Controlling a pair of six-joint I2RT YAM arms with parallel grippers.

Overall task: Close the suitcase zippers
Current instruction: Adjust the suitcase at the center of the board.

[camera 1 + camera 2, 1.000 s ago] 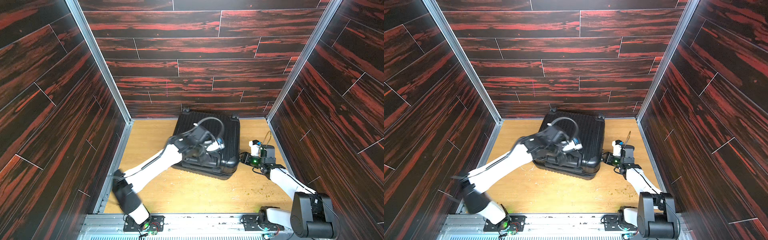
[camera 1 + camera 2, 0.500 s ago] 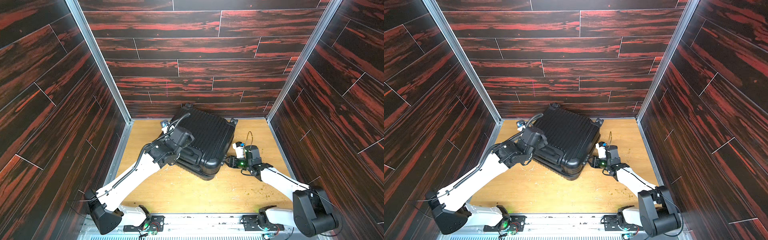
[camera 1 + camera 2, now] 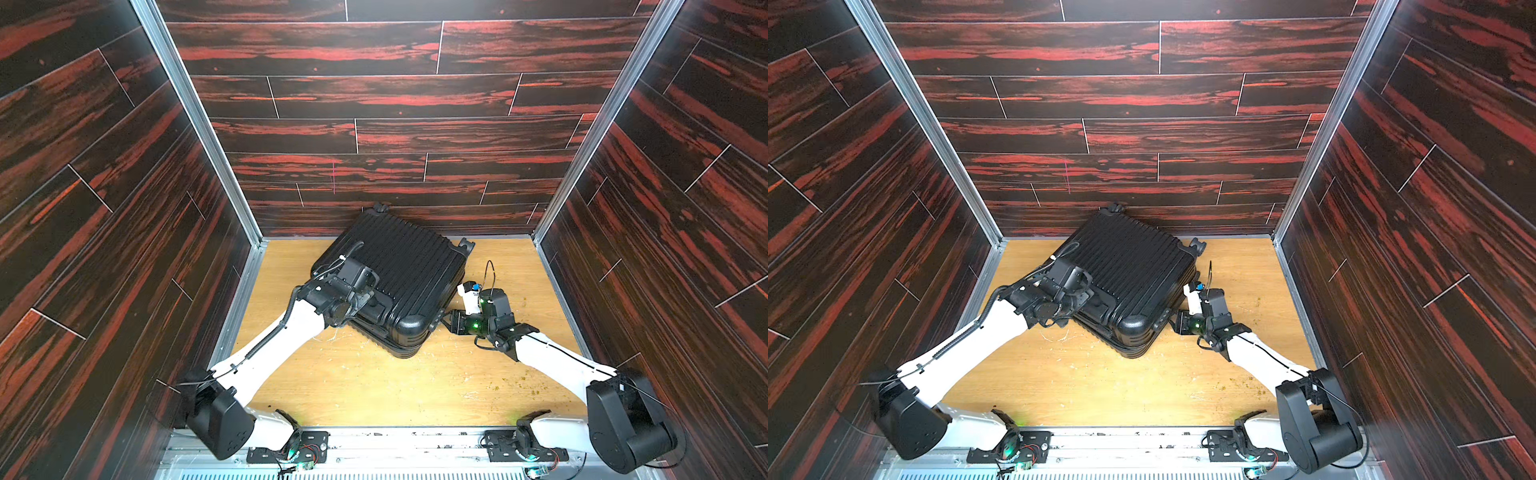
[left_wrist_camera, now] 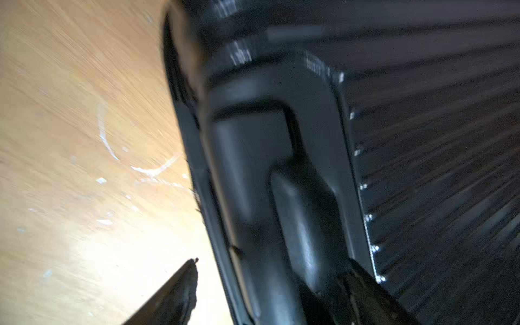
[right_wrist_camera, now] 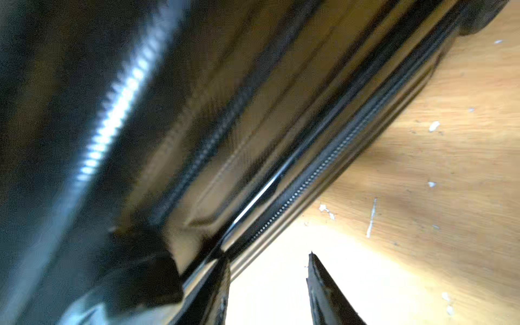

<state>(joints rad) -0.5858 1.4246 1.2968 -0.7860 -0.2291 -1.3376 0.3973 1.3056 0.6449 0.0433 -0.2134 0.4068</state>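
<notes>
The suitcase (image 3: pixel 399 266) lies flat on the wooden surface (image 3: pixel 374 386), ribbed shell up and turned cornerwise, with its far corner wheel (image 3: pixel 380 207) close to the back wall (image 3: pixel 478 216). How much of the rim is already zipped I cannot tell.

My left end effector (image 3: pixel 368 305) sits at the case's near-left side. Seen from the left wrist, its jaws stand apart: one finger (image 4: pixel 174 295) is over bare surface and the other over the shell, with the moulded handle (image 4: pixel 253 168) between them, unclamped.

My right end effector (image 3: pixel 443 322) is at the near-right side, jaws apart and empty. One fingertip (image 5: pixel 222 278) is just beside the zipper track (image 5: pixel 309 180), the other over the surface. Both wrist views are smeared, and I cannot pick out a pull tab.

Hazards, as I judge them:
- (a) My right fingers may close on the seam rather than a tab, so no slider travels.
- (b) The near fingertip may snag the track's teeth.
- (c) The case lies loose on a smooth surface, so it may pivot or slide under any drag along the rim, since my left fingers merely straddle the handle.
- (d) The far wheel may jam against the wall if the case pivots that way
</notes>
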